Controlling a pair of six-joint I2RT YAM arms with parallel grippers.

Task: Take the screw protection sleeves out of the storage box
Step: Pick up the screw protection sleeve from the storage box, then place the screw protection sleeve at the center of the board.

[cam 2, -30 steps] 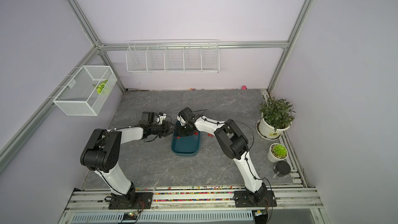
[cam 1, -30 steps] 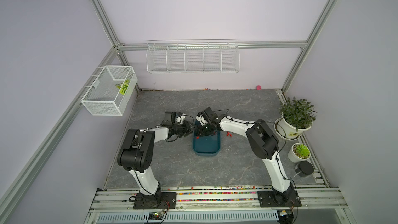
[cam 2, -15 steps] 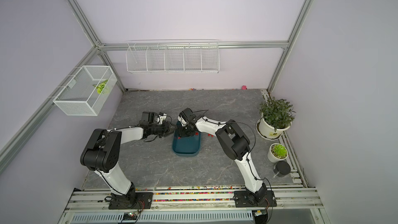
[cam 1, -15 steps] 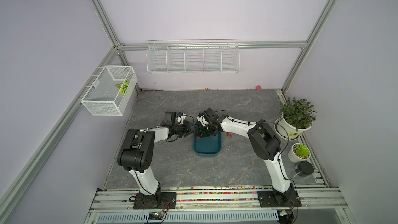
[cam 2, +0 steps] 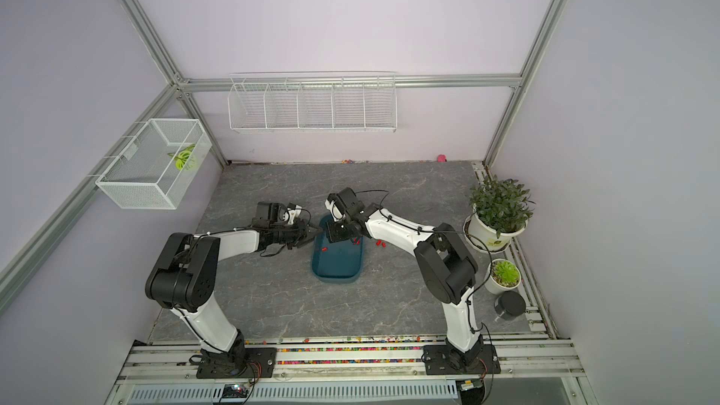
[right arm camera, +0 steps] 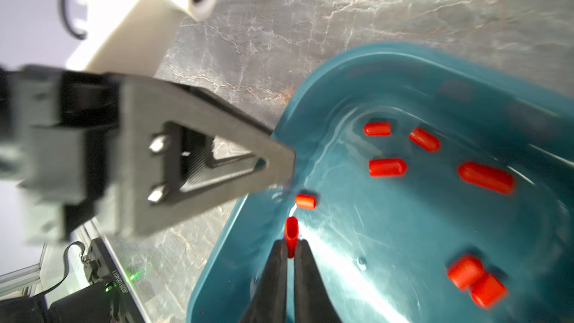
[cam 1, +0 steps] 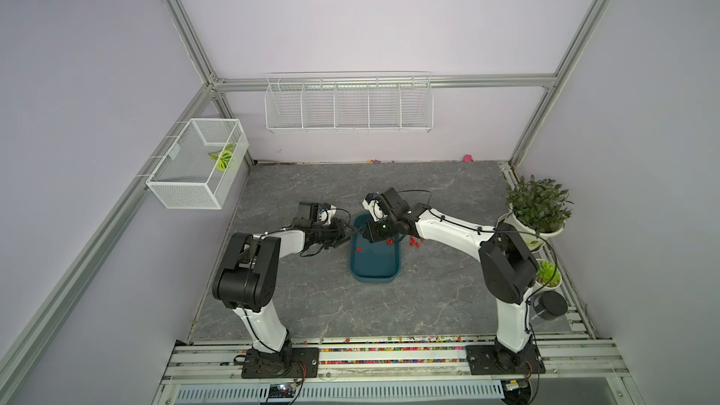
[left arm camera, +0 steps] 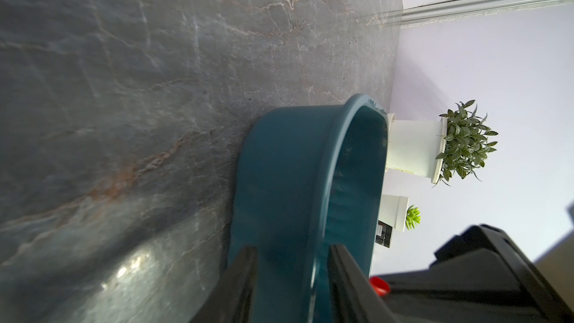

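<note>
The right claw (right arm camera: 291,245) is all but closed on one red sleeve (right arm camera: 291,231), pinching it by the end, just above the rim of the box (cam 1: 374,266) and near its wall. The left claw (left arm camera: 291,247) is clamped across that wall, one finger inside and one outside, which looks meant to steady the box.

From where I stand, the sleeve already clears the rim. The move now is to swing out to the few sleeves (cam 1: 414,243) already lying on the table just beside the box, on the right arm's side. The hold is only on the tip, so a jerk could flick it free; go slowly. The left claw's finger is close, so keep clear of it while turning. About seven loose sleeves (right arm camera: 386,167) lie scattered on the box floor, two of them touching, so plenty is left to do.

The table (cam 1: 311,305) is a flat grey stone-look slab, and I'd expect a dropped sleeve to roll on it. Around it are lilac walls and an aluminium frame. A wire rack (cam 1: 348,105) hangs on the back wall and a mesh basket (cam 1: 195,165) on the side. Two potted plants (cam 1: 537,204) stand at the edge, and coloured beads (cam 1: 389,349) lie along the front rail.
</note>
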